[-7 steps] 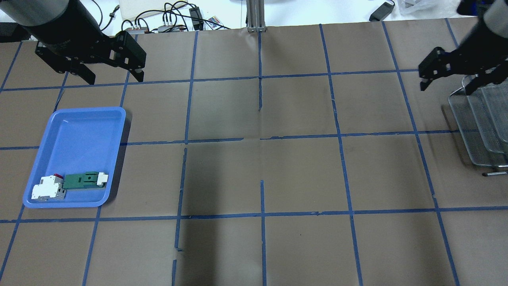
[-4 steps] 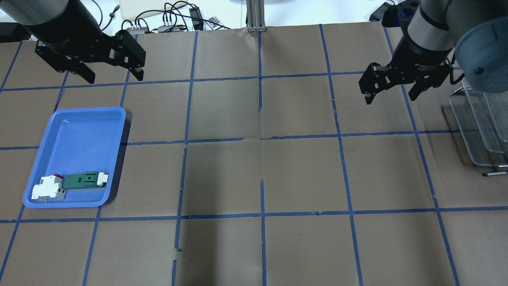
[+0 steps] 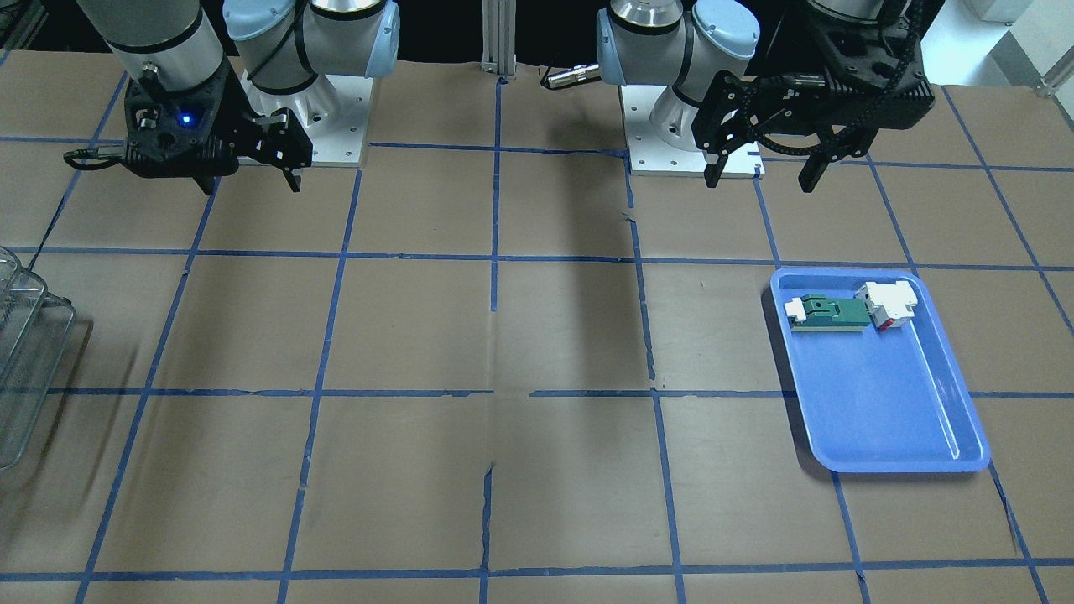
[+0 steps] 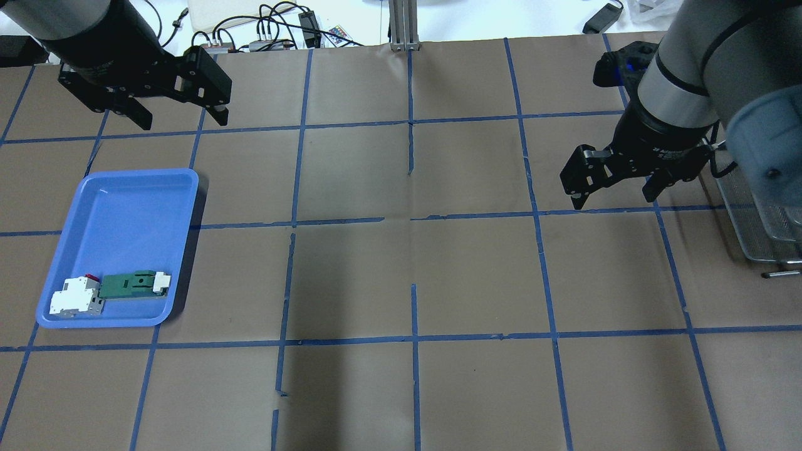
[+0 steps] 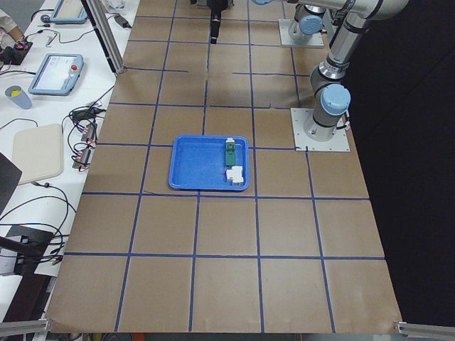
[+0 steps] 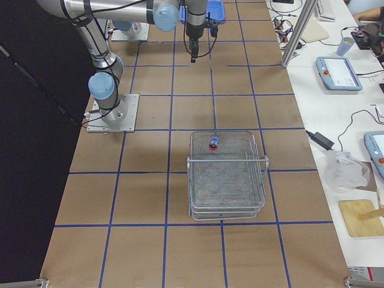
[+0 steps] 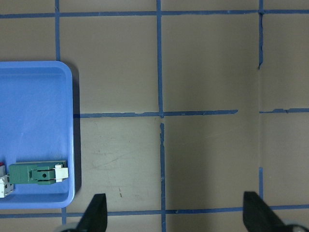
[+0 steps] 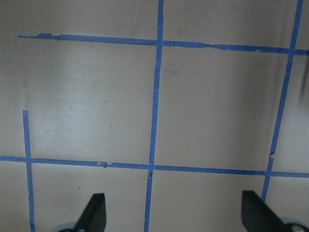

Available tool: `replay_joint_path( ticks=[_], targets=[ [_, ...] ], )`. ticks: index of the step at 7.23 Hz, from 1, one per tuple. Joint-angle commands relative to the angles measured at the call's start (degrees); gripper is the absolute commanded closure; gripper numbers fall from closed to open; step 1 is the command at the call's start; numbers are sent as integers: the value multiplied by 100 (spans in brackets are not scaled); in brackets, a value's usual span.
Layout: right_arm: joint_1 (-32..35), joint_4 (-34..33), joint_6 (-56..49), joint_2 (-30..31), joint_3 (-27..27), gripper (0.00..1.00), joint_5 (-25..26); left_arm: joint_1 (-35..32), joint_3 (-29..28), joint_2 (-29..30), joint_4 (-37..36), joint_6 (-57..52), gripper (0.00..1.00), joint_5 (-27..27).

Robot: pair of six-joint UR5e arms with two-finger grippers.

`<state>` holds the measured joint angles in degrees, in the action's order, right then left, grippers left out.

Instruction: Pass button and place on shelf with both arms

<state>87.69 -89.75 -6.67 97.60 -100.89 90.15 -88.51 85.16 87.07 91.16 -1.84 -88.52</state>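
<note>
Farther from shelf (image 4: 765, 243): left end effector

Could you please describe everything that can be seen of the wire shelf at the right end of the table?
The shelf is a silver metal rack made of fine wire mesh with thin-rod rims. Its shallow, tray-like tiers are stacked and stepped one above another; there seem to be three. A rod crosses it near the middle and ends in small knobs at both sides. It stands upright on the paper-covered table near the robot's right end. The red-capped button lies on the top tier, close to one end. Nothing else is seen touching the shelf.
</note>
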Motion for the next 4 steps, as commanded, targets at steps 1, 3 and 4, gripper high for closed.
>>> replay_joint_path(
  ticks=[1, 3, 4],
  targets=[
    [238, 97, 8, 154, 34, 0, -6, 0, 1, 3, -2, 0, 0, 10],
    [441, 80, 96, 163, 43, 0, 20, 0, 1, 3, 7, 0, 0, -16],
    [424, 98, 87, 163, 34, 0, 12, 0, 1, -6, 7, 0, 0, -16]
  ],
)
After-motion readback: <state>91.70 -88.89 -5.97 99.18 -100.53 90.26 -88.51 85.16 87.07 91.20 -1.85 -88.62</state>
